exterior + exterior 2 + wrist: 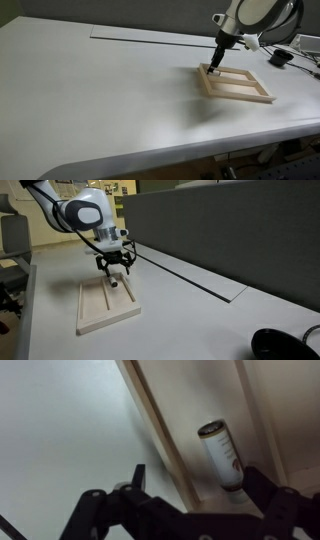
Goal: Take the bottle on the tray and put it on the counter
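Note:
The light-wood tray (pixel 240 90) lies on the off-white counter (pixel 100 100); both also show in an exterior view, tray (pixel 90 318) and counter (pixel 190 310). The slim white bottle (pixel 222 452) lies on its side on the tray's pale base, beside the long rim (pixel 160 430). My gripper (pixel 195 478) is open and low over the tray's end. Its left finger is outside the rim over the counter, and its right finger is at the bottle's near end. The gripper shows in both exterior views (pixel 213 68) (pixel 113 278), where the bottle is small but visible.
A long thin dark slot (pixel 150 35) runs along the counter's far side. A dark partition wall (pixel 220 220) stands behind the counter. A black round object (pixel 280 345) sits at one corner. Cables and equipment (pixel 292 50) lie past the tray.

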`<state>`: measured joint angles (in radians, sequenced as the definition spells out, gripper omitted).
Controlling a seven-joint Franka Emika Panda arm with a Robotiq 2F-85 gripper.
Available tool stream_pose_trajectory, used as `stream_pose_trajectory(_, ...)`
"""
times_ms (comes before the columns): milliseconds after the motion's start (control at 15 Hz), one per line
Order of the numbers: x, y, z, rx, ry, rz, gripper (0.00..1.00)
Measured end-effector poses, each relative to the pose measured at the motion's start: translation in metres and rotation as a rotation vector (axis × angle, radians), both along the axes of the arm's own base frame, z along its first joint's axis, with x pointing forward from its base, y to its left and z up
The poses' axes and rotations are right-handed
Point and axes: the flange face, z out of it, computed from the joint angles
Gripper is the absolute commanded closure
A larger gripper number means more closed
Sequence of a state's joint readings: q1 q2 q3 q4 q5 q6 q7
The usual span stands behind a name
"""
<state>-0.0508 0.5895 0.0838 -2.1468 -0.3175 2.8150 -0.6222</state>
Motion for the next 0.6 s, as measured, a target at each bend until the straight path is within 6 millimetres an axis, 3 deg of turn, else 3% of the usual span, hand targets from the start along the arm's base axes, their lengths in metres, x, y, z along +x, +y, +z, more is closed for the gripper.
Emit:
stream_pose_trajectory(267,0.002,0.018,0.011,0.008,-0.039,0.03,0.04)
stream_pose_trajectory(333,0.001,0.02,0.013,0.007,-0.041,0.033,0.25)
stream_pose_trajectory(467,-0.011,0.024,0.015,0.006,-0.029,0.042,0.38)
stream_pose_trajectory(533,-0.016,0.025,0.015,0.006,-0.022,0.045,0.62)
stream_pose_trajectory(600,-0.031,0.025,0.011,0.006,0.005,0.042,0.75)
